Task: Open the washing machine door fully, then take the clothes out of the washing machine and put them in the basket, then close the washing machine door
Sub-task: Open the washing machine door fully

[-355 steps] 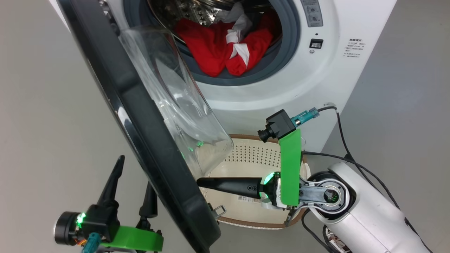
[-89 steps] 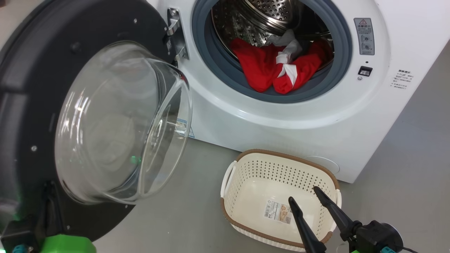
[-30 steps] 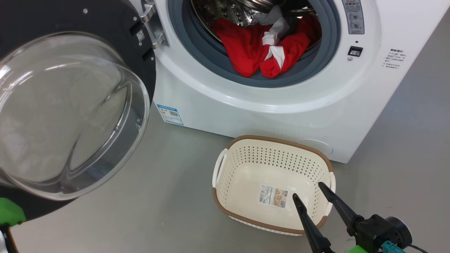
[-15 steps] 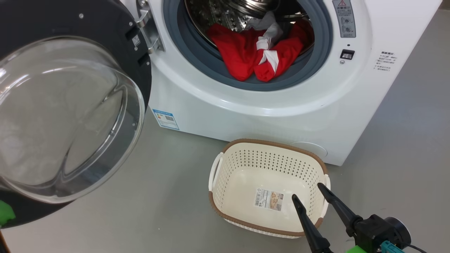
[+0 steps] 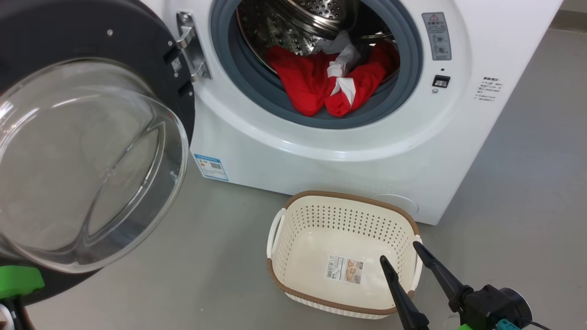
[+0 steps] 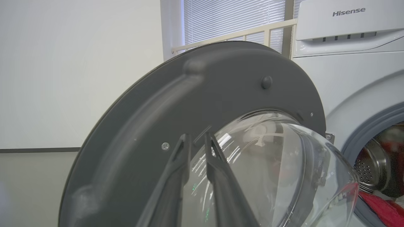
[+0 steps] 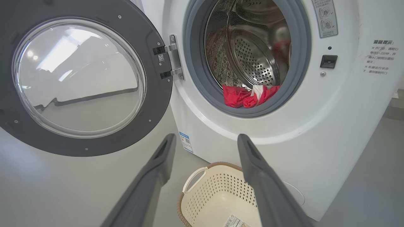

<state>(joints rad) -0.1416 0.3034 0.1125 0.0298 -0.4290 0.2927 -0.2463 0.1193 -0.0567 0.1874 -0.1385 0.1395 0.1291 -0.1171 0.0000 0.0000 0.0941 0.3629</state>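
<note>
The washing machine (image 5: pixel 321 156) stands with its door (image 5: pixel 91 32) swung wide to the left, glass bowl facing me. Red and white clothes (image 5: pixel 307 82) lie at the drum's front lip, also in the right wrist view (image 7: pixel 236 96). The cream basket (image 5: pixel 348 196) sits on the floor before the machine, holding nothing. My right gripper (image 5: pixel 400 252) hangs open over the basket's near right corner, nothing between its fingers (image 7: pixel 164 157). My left gripper (image 6: pixel 197 136) points at the door's inner face (image 6: pixel 142 110), its fingers drawn close with a thin slit and nothing held.
Grey floor (image 5: pixel 215 256) spreads between the door and the basket and to the machine's right. A blue label (image 5: pixel 210 167) marks the machine's lower left corner. The left arm's green mount (image 5: pixel 18 279) shows below the door's rim. A white wall and a blinded window (image 6: pixel 233 19) lie behind the door.
Since the oldest frame the door has swung from edge-on to wide open, and my right gripper has opened over the basket. In the last second the head view has shifted slightly, and my left gripper is moving and opening.
</note>
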